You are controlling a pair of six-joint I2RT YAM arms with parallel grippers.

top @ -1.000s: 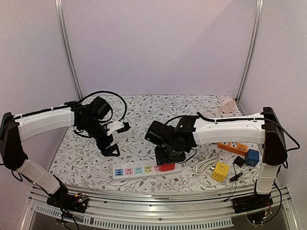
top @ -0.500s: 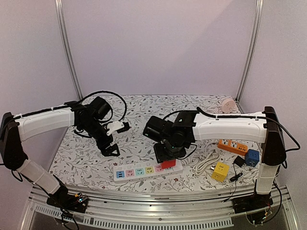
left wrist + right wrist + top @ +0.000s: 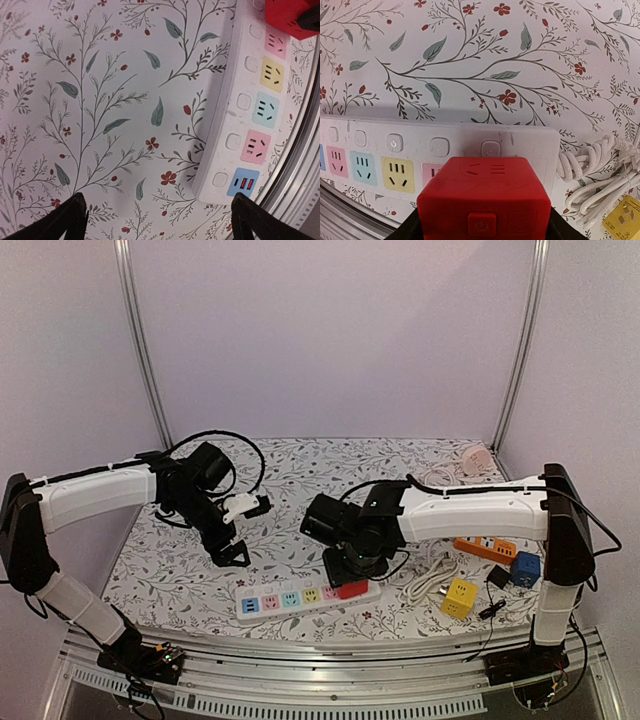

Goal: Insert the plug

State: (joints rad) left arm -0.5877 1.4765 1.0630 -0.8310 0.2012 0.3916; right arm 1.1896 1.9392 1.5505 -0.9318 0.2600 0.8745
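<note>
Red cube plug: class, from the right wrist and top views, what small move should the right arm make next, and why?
Probably a short, straight press downward. The right gripper holds the red cube plug squarely over the end socket of the white power strip, covering it. Whether the pins are fully seated cannot be told.
</note>
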